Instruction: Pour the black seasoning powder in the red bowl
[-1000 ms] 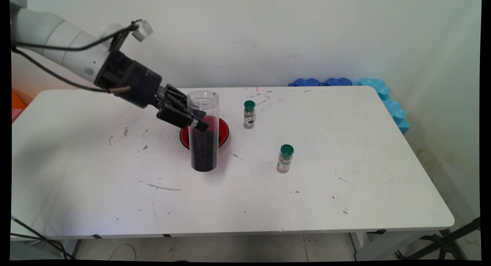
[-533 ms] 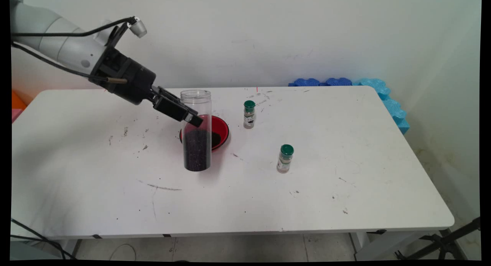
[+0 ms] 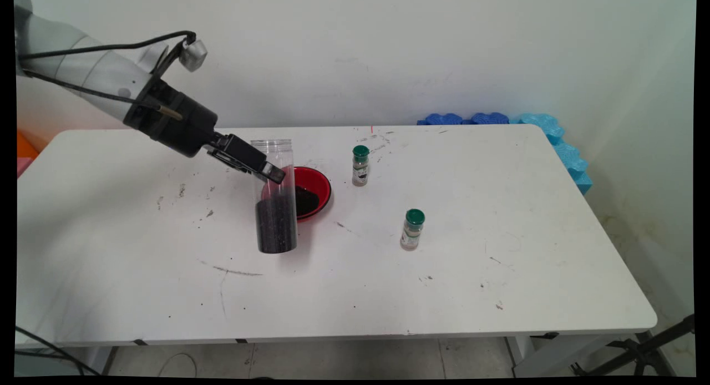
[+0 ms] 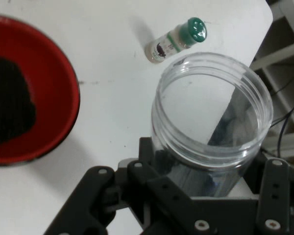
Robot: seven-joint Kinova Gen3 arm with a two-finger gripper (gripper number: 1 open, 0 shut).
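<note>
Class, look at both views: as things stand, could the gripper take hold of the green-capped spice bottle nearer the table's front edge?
Probably not yet. The gripper has its jaws shut on the clear jar of dark grains, so it is occupied. The way to the spice bottle looks open, with bare table around it.
</note>
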